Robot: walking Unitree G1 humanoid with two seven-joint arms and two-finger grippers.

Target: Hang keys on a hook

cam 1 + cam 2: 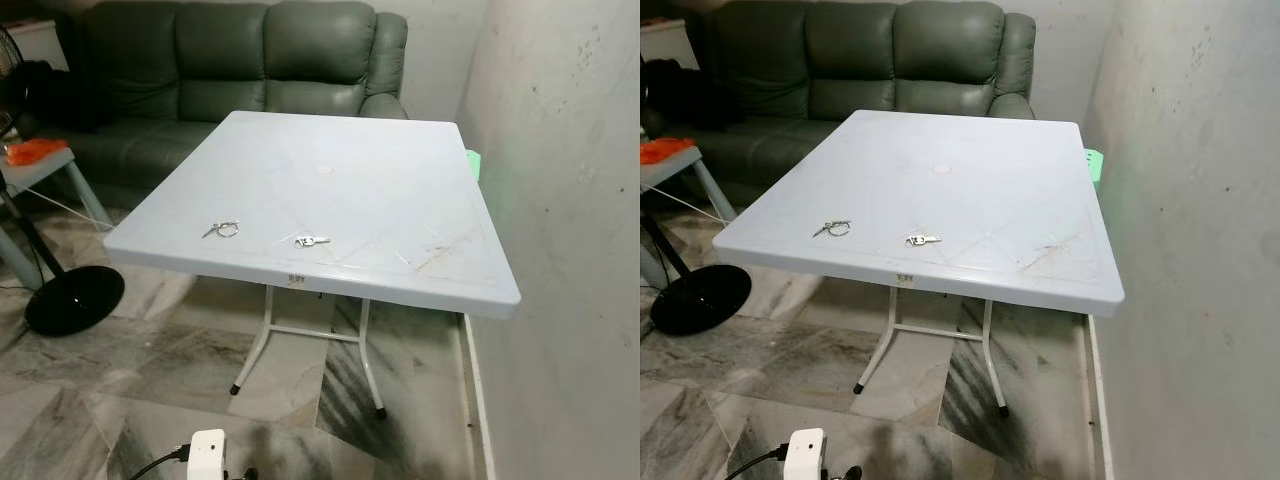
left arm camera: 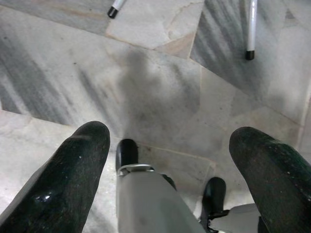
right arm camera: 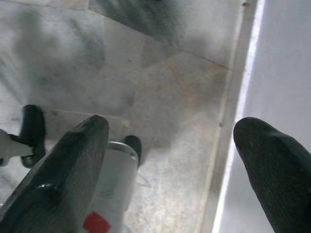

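Two sets of keys lie near the front edge of a pale square table (image 1: 400, 180): a key ring with keys (image 1: 222, 229) toward the left and a small silver key (image 1: 312, 240) a little to its right. My left gripper (image 2: 170, 160) hangs open over the marble floor, pointing down past my own leg. On the other side my right gripper (image 3: 170, 155) is open too, hanging over the floor beside the white wall. Nothing is between either pair of fingers.
A green leather sofa (image 1: 240, 70) stands behind the table. A fan's black base (image 1: 75, 300) and a small side table with an orange object (image 1: 35, 150) are at the left. The wall (image 1: 570, 250) runs close along the right. The table's white legs (image 1: 255, 345) stand on marble floor.
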